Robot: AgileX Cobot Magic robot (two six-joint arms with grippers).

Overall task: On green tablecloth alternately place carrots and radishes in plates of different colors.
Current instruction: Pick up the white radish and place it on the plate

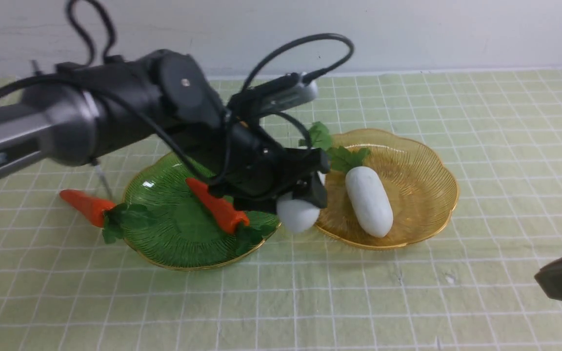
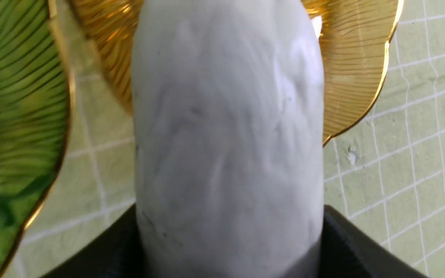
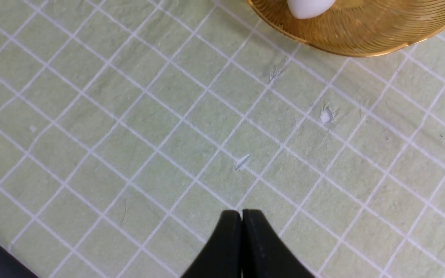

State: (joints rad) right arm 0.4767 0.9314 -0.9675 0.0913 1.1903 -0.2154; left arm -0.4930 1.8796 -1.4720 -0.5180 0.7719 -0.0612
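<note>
- Left gripper [image 1: 305, 195] is clamped on a radish [image 1: 296, 214]. Jaws grip its upper part, and the rounded white end sticks out below.
- It hangs well clear of the cloth [image 1: 359, 302], above the gap between green plate [image 1: 183, 265] and amber plate [image 1: 449, 195], right at the amber rim. It doesn't touch the cloth.
- Right gripper [image 3: 242, 215]: jaws pressed together, nothing in them, high over bare cloth at far right.
- Rest of the set:
  - Second radish [image 1: 369, 201] lies in the amber plate, leaves toward the back.
  - One carrot [image 1: 215, 204] lies in the green plate.
  - Loose carrot [image 1: 83, 204] lies on the cloth left of the green plate, leaves touching its rim.
- Risk 1: the radish is smooth, plump and oblong. With a slick-looking skin against flat pads, it's likely to pivot or squirt out if the grip is off-centre.
- Risk 2: lowering too soon would probably clip the scalloped amber edge. The plates look like thin, light plastic, so one could slide or tip and roll the second radish.
- Risk 3: released off-centre on a ribbed, dished surface, the rounded body could roll into the second radish or back over the rim.
- Cloth: thin, wrinkled, white grid. A shoved plate may drag it.
- Plates: translucent, fine radial ribs, gold rims.
- Carrots: tapered, orange-red, dark leafy tops.
</note>
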